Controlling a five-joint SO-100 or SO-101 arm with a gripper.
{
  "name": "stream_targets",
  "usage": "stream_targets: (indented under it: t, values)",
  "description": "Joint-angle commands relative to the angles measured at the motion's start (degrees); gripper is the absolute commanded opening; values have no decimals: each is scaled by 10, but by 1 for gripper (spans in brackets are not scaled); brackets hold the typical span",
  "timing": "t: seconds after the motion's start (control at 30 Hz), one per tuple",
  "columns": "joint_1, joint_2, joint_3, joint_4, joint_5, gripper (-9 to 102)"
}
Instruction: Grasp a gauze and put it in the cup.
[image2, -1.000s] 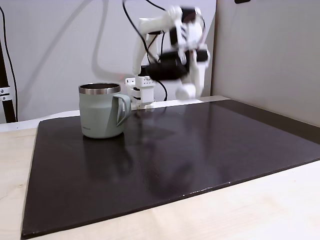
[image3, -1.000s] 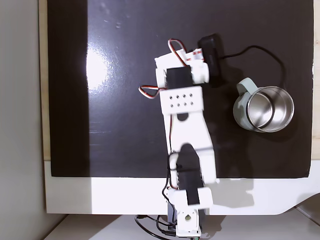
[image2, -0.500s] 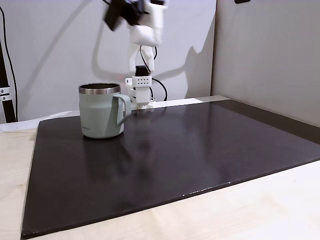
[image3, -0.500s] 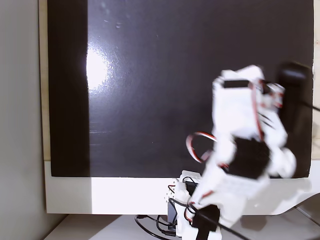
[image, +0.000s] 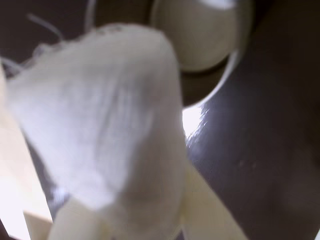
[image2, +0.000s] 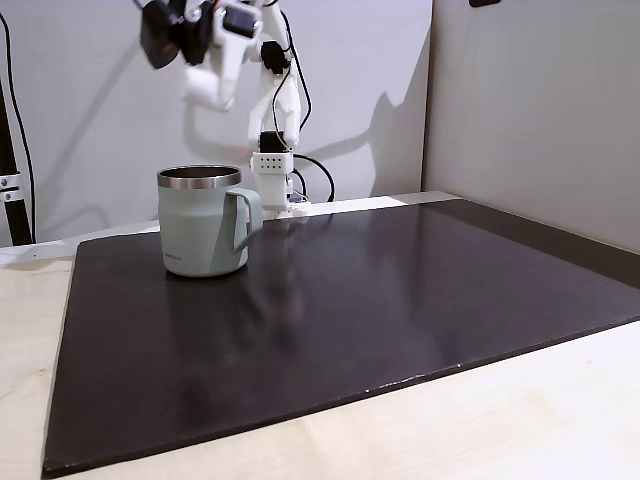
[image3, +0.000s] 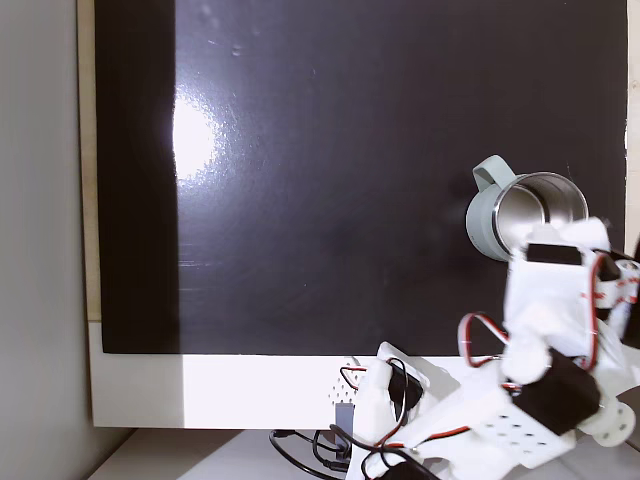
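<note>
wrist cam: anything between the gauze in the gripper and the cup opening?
Nothing. In the wrist view the gauze hangs close to the lens, the cup rim and shiny interior behind it, no object between.

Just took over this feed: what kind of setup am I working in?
Likely a home or lab robot bench: a dark mat on a pale wooden table, plain wall panels behind, and one cup beneath the raised arm.
</note>
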Motion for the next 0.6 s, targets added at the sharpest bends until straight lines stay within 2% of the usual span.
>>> stream_targets:
  t: [0.0,0.2,0.57]
  values:
    - [30,11,20,-44,-19,0]
    - [37,-25,48,-83,-22,0]
    - [-6,-114,47,-120,13,0]
